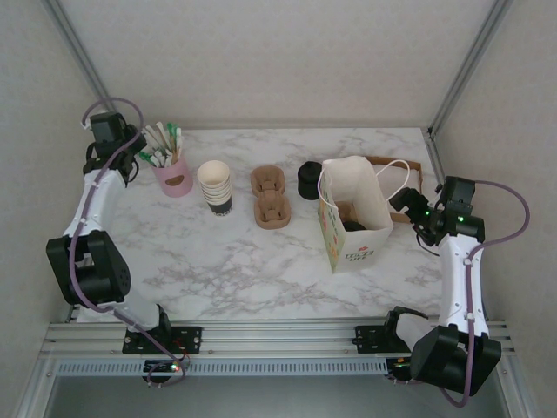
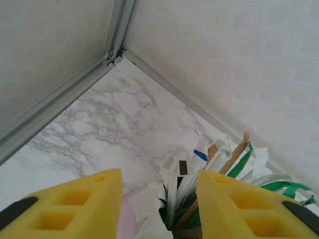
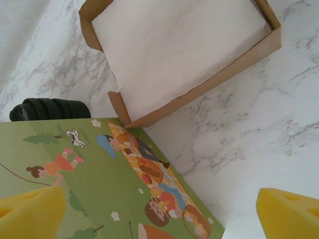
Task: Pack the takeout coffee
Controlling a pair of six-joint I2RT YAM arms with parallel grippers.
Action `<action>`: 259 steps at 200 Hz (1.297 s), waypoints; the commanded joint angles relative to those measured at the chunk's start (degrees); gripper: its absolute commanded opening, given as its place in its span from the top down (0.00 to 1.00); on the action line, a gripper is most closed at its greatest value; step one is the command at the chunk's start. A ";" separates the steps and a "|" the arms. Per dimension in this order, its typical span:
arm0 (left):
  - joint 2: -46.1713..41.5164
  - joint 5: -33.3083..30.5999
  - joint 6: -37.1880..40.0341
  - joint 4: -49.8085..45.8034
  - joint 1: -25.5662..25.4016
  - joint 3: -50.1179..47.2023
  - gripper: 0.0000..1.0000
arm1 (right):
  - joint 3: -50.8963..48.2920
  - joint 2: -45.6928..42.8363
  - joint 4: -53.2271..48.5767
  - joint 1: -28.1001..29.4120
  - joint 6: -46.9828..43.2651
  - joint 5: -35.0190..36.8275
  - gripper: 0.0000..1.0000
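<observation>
Coffee (image 1: pixel 352 225) sat low inside the paper bag (image 1: pixel 346 252), just its black lid showing from overhead, with bare marble table (image 1: pixel 226 279) open toward the near edge. My right gripper (image 3: pixel 159 201) hung wide open beside the bag's painted side, where my wrist view showed the cardboard tray (image 3: pixel 239 57) just behind. My left gripper (image 2: pixel 158 181), jaws partly apart, hovered over the pink cup (image 1: pixel 177 180) of sticks, tight in the far-left corner.

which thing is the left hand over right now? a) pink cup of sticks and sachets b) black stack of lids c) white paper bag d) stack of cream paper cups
A: the left wrist view has the left hand right above the pink cup of sticks and sachets, and the top view agrees.
</observation>
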 commanded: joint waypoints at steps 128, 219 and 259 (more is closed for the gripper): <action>-0.97 -4.95 3.90 -6.47 -3.47 11.38 0.89 | 0.57 0.48 0.52 -0.31 0.38 -1.74 0.01; -8.86 -7.10 4.96 -14.13 -5.83 21.07 0.89 | 0.40 -0.15 0.35 -0.33 0.59 -2.13 0.01; -12.64 -2.58 4.41 -14.94 -6.71 23.50 0.88 | 0.31 -0.63 0.30 -0.31 0.80 -2.49 0.01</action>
